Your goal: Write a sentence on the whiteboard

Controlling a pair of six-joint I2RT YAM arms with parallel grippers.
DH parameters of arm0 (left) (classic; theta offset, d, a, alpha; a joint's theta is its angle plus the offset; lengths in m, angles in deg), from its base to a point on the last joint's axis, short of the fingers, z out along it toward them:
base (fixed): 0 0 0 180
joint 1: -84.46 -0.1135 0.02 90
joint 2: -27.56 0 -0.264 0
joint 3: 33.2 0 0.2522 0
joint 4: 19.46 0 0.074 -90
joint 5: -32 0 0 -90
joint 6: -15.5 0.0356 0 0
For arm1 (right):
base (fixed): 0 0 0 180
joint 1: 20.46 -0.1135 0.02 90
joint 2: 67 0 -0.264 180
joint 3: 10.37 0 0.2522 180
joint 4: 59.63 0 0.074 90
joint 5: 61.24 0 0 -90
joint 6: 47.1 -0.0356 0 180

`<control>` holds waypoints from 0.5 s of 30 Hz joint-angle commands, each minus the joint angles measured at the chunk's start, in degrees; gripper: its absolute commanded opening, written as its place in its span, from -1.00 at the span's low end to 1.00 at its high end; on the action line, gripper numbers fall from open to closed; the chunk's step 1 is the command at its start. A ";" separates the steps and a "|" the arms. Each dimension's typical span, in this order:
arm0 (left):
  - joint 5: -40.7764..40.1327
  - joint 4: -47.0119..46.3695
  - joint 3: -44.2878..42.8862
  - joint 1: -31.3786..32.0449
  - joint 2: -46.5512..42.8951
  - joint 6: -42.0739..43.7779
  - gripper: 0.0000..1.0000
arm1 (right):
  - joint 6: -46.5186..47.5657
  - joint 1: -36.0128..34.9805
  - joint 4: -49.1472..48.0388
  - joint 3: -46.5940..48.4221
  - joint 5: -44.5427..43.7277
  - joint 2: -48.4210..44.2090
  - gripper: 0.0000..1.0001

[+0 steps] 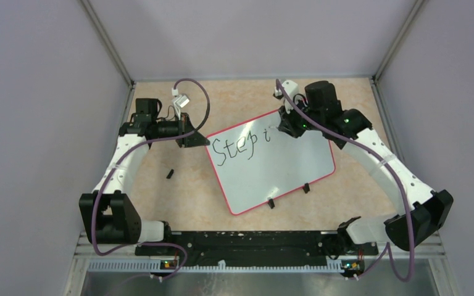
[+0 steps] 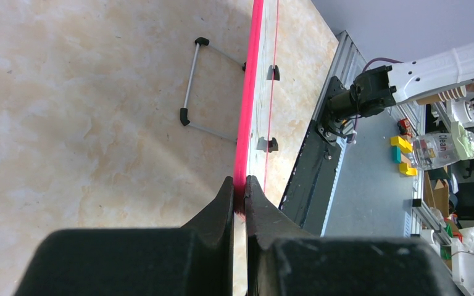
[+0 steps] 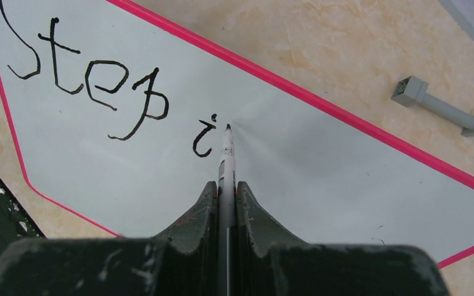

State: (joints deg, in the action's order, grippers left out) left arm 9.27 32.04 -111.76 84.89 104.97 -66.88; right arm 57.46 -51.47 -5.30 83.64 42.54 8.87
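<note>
The whiteboard [image 1: 284,166] with a pink-red rim lies tilted on the table, two black clips on its near edge. Black lettering "Step i" [image 1: 241,147] runs along its upper left. My left gripper [image 1: 197,139] is shut on the board's left corner; in the left wrist view the jaws pinch the red rim [image 2: 245,123] edge-on. My right gripper [image 1: 289,126] is shut on a white marker [image 3: 226,157], its black tip touching the board just right of the "i" [image 3: 202,139]. The whiteboard takes up much of the right wrist view [image 3: 321,172].
A small black cap-like piece [image 1: 170,173] lies on the table left of the board. A grey bar-shaped piece [image 3: 441,108] lies beyond the board's far edge. The board's wire stand [image 2: 192,83] shows underneath. Grey walls enclose the table.
</note>
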 commanded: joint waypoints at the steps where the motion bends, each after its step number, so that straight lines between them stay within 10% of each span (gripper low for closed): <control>1: -0.07 -0.35 -0.11 0.21 -0.02 2.03 -1.00 | 1.03 0.24 -1.01 -0.37 -0.73 -0.59 -1.00; 15: -0.17 -0.40 -0.03 0.26 0.22 1.98 -1.00 | 2.15 0.24 -1.09 -4.31 -0.91 -1.01 -1.00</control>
State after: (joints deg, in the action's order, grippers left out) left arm 8.92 32.04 -111.76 84.89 104.97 -66.90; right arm 58.43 -51.47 -5.60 80.89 42.21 8.81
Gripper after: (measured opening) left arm 0.083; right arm 0.086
